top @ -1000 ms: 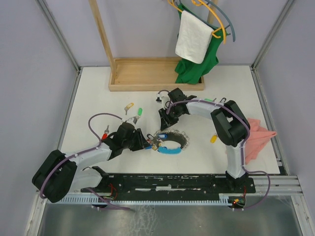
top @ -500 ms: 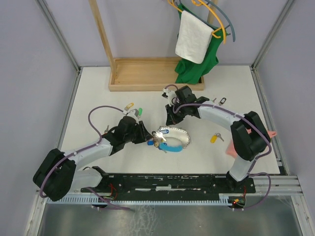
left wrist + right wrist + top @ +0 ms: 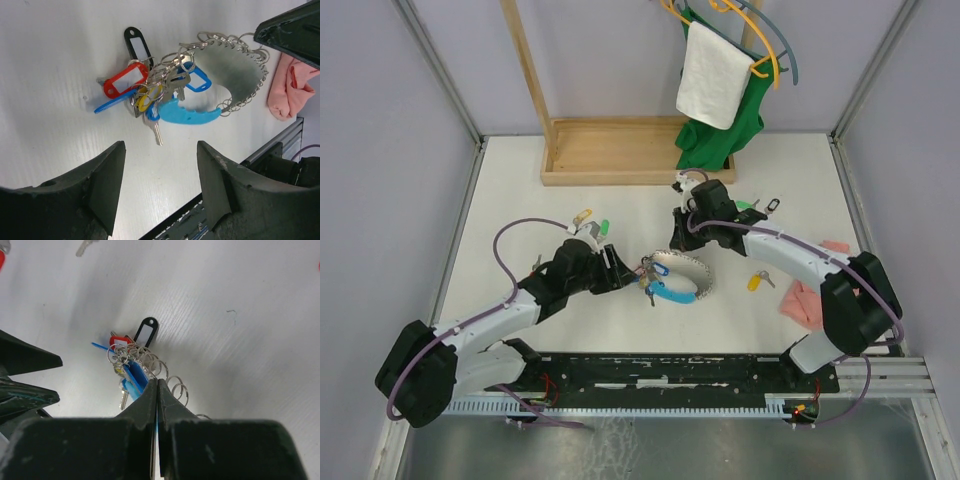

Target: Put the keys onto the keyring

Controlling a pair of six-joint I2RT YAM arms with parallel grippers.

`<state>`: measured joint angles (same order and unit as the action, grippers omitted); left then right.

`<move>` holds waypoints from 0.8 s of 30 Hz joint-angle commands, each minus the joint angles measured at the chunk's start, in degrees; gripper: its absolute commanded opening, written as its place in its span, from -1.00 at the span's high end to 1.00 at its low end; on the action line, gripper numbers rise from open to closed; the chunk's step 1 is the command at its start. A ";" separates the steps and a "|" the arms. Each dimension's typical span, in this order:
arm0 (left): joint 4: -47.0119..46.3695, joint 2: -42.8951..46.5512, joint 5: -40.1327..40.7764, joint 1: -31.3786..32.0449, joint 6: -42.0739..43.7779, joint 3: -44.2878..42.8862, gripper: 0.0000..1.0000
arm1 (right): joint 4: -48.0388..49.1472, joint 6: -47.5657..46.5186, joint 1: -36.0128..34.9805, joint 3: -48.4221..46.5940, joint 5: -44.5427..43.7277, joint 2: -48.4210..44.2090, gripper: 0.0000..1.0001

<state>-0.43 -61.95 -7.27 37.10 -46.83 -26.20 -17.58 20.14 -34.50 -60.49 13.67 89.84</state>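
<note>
The left gripper (image 3: 160, 150) is open, its two fingers wide apart, and nothing is between them. Just ahead of its fingertips the bunch of keys (image 3: 150, 92) lies on the white table (image 3: 45, 75). One silver key blade (image 3: 156, 132) points straight back toward this gripper. The red tag (image 3: 121, 82) lies across, and the black tag (image 3: 137, 45) points away, a little to the left.

The keyring (image 3: 678, 279) has its long axis going from the bunch forward and to the right of the left gripper. Its light-blue tube (image 3: 192, 116) forms the nearer side and the grey coil (image 3: 245, 75) curves around the farther side. The keys overlap each other, so it is hard to count them.

At the far end of the coil is the right gripper (image 3: 157, 385). Its fingers are pressed fully together, and the coil runs up to their tips and goes behind them. It appears to pinch the coil there, but the contact itself is hidden by the fingers.

Farther off, a yellow-tagged key (image 3: 582, 216) and a green-tagged key (image 3: 604, 227) lie apart from the ring, to the left of the left gripper's wrist. Another yellow key (image 3: 755, 282) lies well behind the right gripper, beside its forearm. The pink cloth (image 3: 808, 301) is partly covered by that arm.
</note>
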 commanded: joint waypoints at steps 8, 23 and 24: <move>-8.03 -2.32 -0.95 0.65 -3.16 -5.24 -0.42 | 2.60 1.86 -0.99 -1.47 -3.12 -9.74 0.99; -19.33 -7.49 -0.60 0.56 -7.58 -1.44 -0.48 | 4.43 3.28 -2.88 5.62 -3.53 -9.25 0.99; -19.50 -7.38 -0.33 0.52 -7.86 -0.69 -0.48 | 4.67 3.66 -3.09 6.15 -3.37 -9.37 0.99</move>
<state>-14.15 -70.02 -8.01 37.47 -51.37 -29.10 -15.55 22.17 -37.01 -56.16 10.39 81.47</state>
